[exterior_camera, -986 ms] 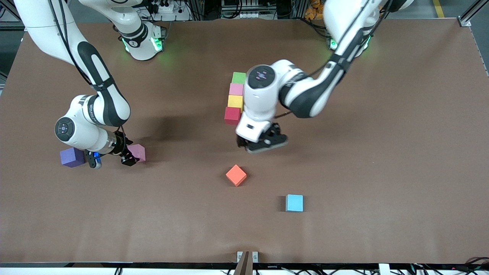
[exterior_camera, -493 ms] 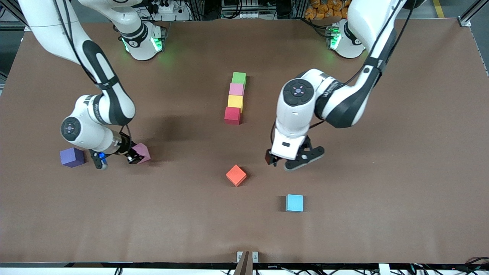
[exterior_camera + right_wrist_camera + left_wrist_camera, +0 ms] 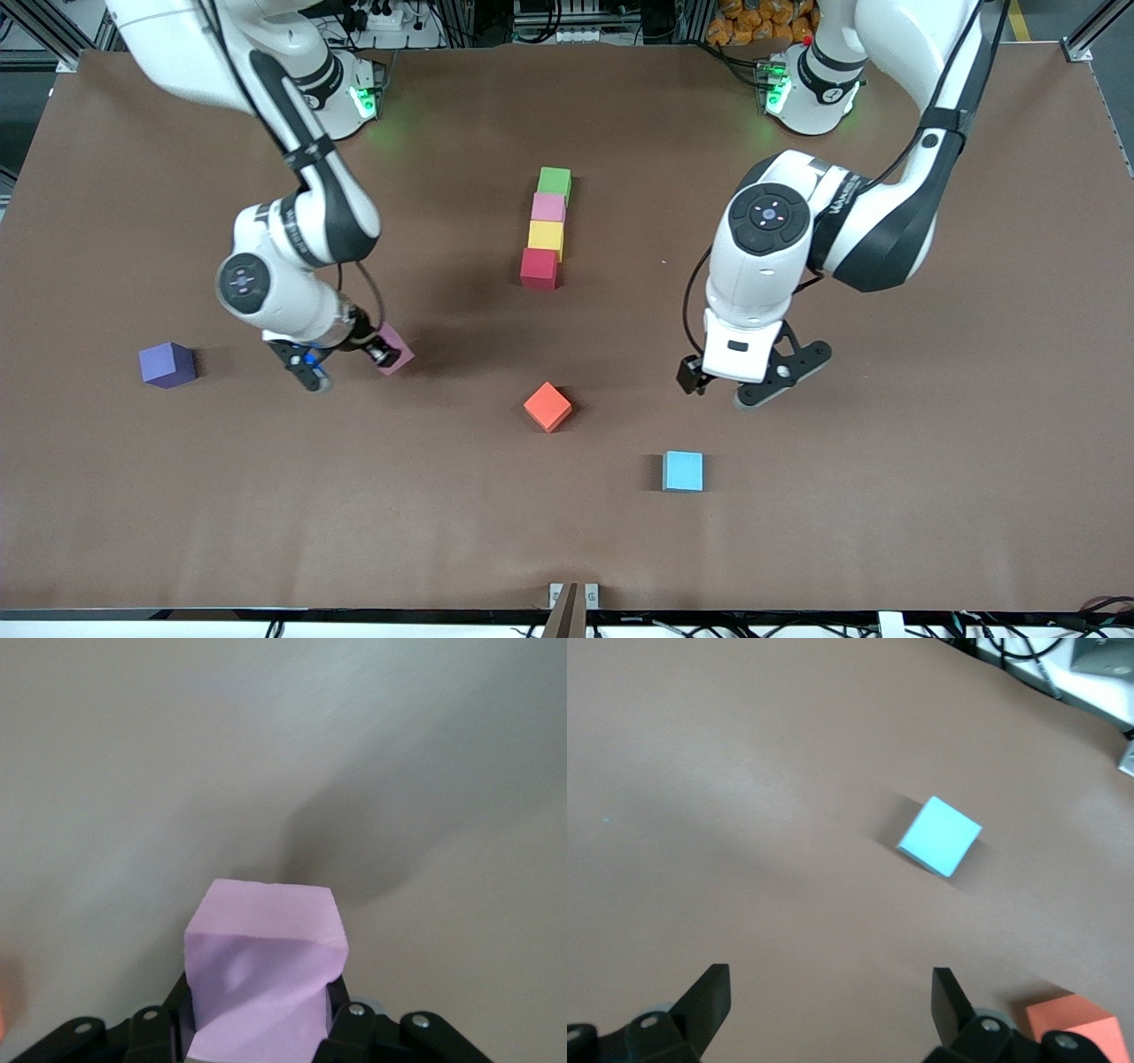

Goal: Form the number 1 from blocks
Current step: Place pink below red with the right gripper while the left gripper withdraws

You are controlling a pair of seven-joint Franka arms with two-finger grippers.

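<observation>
Right claw (image 3: 345,361) now clamped on pink block (image 3: 392,352), lifted, carried toward column at 2 o'clock. Left claw (image 3: 753,379) withdrawn, spread empty.

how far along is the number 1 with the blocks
Done: green block, pink block, yellow block and red block sit in a touching column at mid-table.
In hand: the right gripper is shut on the second pink block, lifted above the table.
Left: placing that block onto the figure. The left gripper hangs open, empty.
</observation>
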